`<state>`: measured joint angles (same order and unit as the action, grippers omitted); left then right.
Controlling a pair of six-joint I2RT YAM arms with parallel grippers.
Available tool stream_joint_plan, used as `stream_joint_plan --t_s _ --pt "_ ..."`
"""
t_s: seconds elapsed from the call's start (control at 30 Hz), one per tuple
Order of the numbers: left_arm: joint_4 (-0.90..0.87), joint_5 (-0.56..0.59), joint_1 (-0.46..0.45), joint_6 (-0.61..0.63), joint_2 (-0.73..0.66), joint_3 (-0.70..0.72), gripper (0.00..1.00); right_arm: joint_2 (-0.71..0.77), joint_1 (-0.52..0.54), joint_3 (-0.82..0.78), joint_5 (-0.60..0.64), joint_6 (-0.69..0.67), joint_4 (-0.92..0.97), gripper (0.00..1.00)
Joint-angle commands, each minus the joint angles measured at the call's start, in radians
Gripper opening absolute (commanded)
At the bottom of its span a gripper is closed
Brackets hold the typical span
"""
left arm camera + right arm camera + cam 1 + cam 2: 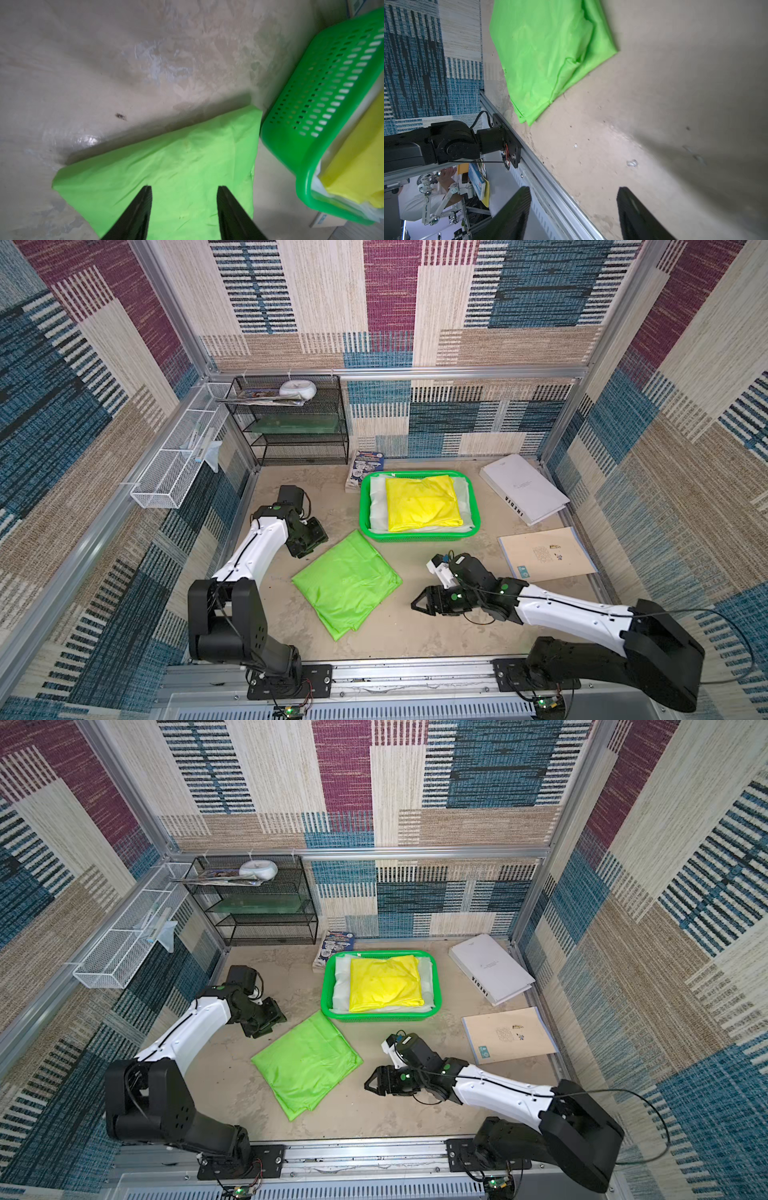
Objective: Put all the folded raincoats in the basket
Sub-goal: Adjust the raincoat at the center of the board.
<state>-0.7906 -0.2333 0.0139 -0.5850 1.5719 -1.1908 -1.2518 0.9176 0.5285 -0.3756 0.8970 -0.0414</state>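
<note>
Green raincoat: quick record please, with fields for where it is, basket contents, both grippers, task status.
green raincoat: folded, flat on the table, just outside the basket
basket: holds a folded yellow raincoat on white sheeting
left gripper: open, empty, at the green raincoat's edge; contact unclear
right gripper: open, empty, over bare table beside the green raincoat
status: green raincoat not yet in basket
</note>
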Motion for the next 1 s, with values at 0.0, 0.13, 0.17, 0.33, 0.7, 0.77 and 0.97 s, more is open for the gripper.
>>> stream_joint_plan --t_s 0.0,0.13,0.17,0.33,0.7,0.77,0.97 --pt "-0.019 -0.030 0.034 0.033 0.073 -0.061 0.55 -0.066 0.039 -0.010 0.069 0.119 -0.218 0.71" --pt "-0.005 -0.036 0.050 0.030 0.105 -0.065 0.55 -0.175 0.044 0.016 0.062 0.152 -0.298 0.71" --pt "-0.003 -0.041 0.055 0.030 0.109 -0.059 0.55 -0.200 0.046 0.032 0.058 0.153 -0.299 0.71" --pt "-0.001 -0.056 0.061 0.038 0.096 -0.034 0.55 -0.340 0.049 0.091 0.062 0.201 -0.346 0.71" --pt "-0.069 0.010 0.063 0.077 0.051 -0.044 0.54 -0.517 0.048 0.232 0.179 0.238 -0.285 0.53" --pt "-0.068 0.031 0.063 0.085 0.020 -0.038 0.55 -0.533 0.047 0.247 0.186 0.227 -0.261 0.44" --pt "-0.099 0.051 0.063 0.116 -0.012 -0.033 0.55 -0.541 0.010 0.277 0.153 0.092 -0.156 0.18"
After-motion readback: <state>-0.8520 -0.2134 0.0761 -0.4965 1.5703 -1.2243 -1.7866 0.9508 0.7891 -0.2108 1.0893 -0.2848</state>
